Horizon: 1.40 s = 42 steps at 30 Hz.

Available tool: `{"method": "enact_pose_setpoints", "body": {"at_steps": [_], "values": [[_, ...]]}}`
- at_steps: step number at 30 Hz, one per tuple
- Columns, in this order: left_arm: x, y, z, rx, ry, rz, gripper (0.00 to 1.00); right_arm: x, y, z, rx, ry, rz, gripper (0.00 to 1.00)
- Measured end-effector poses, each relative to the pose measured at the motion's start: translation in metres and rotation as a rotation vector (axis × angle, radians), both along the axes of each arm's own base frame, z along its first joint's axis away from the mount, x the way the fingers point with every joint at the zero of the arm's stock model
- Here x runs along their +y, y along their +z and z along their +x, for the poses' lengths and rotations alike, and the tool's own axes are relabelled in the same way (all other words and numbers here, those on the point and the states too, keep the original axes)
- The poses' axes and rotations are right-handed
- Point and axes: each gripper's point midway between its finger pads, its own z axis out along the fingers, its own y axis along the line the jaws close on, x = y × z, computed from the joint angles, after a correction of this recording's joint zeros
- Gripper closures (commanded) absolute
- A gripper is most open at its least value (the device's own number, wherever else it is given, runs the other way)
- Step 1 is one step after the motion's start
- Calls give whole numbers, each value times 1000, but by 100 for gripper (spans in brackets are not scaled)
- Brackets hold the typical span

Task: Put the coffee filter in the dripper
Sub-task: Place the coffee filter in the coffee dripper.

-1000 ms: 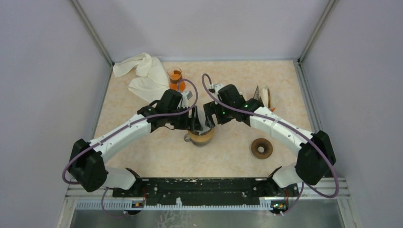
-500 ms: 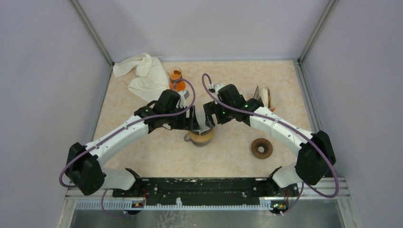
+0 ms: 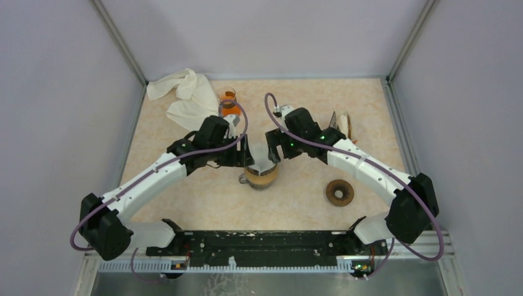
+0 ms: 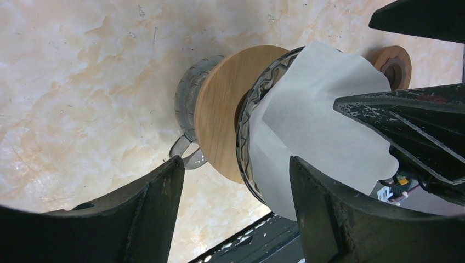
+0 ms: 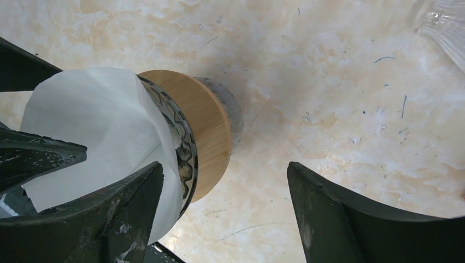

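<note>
The white paper coffee filter is seated in the ribbed glass dripper with a round wooden collar, its upper edge raised above the rim. The dripper is set near the middle of the beige marbled desk. The left end effector and right end effector are positioned on either side, both spread wide, nothing gripped.

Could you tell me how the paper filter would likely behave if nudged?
Probably floppy: the filter is thin paper with a wavy edge. Likely light, standing loose above the dripper rim, so a nudge could shift it.
</note>
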Motion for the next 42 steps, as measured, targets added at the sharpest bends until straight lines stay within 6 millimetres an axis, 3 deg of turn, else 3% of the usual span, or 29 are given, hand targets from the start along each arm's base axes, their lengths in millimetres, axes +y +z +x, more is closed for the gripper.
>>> {"method": "enact_pose_setpoints", "body": {"at_steps": [13,42], "values": [[4,-10,-2,27,-4,38,35,-6,-4,1,0,-21,-29,17],[2,-22,-3,42,-12,39,37,-3,-20,0,16,-8,-26,17]]}}
